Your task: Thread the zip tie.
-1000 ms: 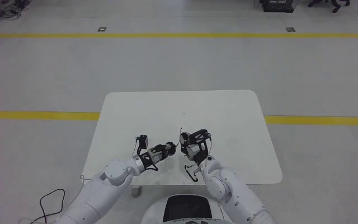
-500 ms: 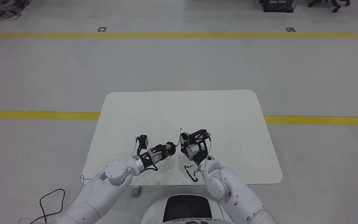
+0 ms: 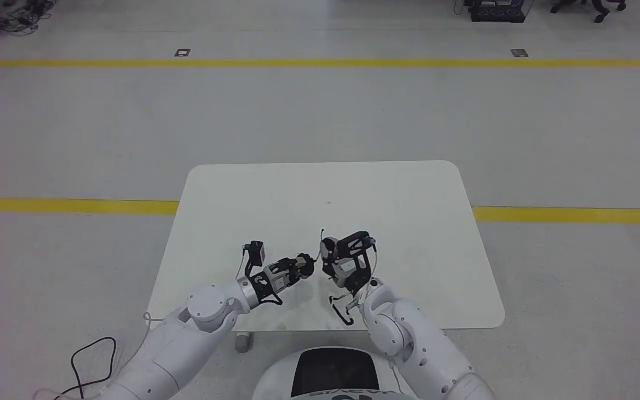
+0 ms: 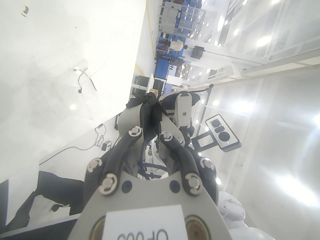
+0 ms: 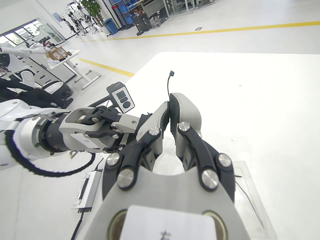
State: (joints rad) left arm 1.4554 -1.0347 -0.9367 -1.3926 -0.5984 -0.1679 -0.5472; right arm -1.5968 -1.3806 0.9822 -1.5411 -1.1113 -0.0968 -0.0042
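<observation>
A thin black zip tie stands upright, its small square head on top, and my right gripper is shut on its lower part. In the top view the zip tie rises above the right gripper near the front middle of the white table. My left gripper sits just beside the right one, its tips almost touching it. In its own view the left gripper has its black-padded fingers pressed together. Whether anything lies between them is hidden.
A clear tray with loose black ties lies on the table close to me, under the right wrist. A flat grey box with a cable sits at the near table edge.
</observation>
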